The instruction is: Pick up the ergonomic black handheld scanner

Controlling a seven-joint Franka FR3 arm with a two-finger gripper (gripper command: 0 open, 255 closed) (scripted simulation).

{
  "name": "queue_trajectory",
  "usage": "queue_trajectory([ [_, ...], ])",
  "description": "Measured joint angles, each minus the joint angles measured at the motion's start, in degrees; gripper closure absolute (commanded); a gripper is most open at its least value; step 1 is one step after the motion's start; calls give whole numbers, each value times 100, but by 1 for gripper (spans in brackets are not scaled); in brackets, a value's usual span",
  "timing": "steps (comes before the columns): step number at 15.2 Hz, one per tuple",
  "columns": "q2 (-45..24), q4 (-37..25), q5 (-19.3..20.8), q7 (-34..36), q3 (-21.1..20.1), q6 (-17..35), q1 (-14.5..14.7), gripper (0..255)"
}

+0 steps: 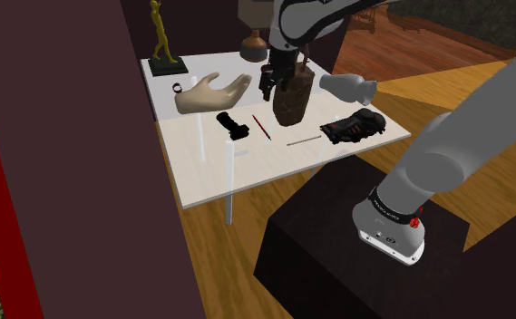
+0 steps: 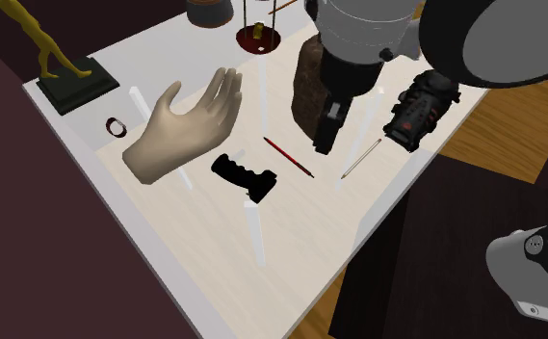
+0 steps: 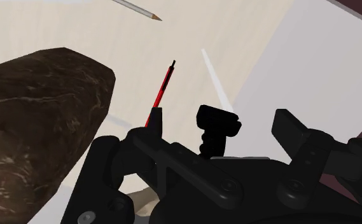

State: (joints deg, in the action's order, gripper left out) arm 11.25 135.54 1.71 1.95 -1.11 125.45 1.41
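Note:
The black handheld scanner (image 1: 232, 124) lies on the white table (image 1: 274, 168), between a beige hand sculpture (image 1: 212, 93) and a thin red pen (image 1: 261, 127). It appears again as the scanner (image 2: 244, 176) in the second exterior view. My gripper (image 1: 267, 89) hangs above the table beside a brown rock (image 1: 292, 98), well off the scanner toward the shoulder view's right. The gripper (image 2: 326, 135) is over the pen's far side. In the wrist view the gripper (image 3: 221, 122) is open, and the scanner (image 3: 218, 123) shows farther away between the fingers, untouched.
A pencil (image 1: 304, 140) and a black-and-red object (image 1: 357, 125) lie at the table's right in the shoulder view. A golden statue (image 1: 163, 41) on a dark base and a small ring (image 1: 179, 88) stand at the far left. A red bowl (image 2: 259, 39) sits at the back.

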Motion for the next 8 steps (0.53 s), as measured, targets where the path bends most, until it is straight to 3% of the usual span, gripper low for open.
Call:
queue_trajectory([
  [8, -1826, -1007, 206, 333, -102, 838, 74, 0],
])
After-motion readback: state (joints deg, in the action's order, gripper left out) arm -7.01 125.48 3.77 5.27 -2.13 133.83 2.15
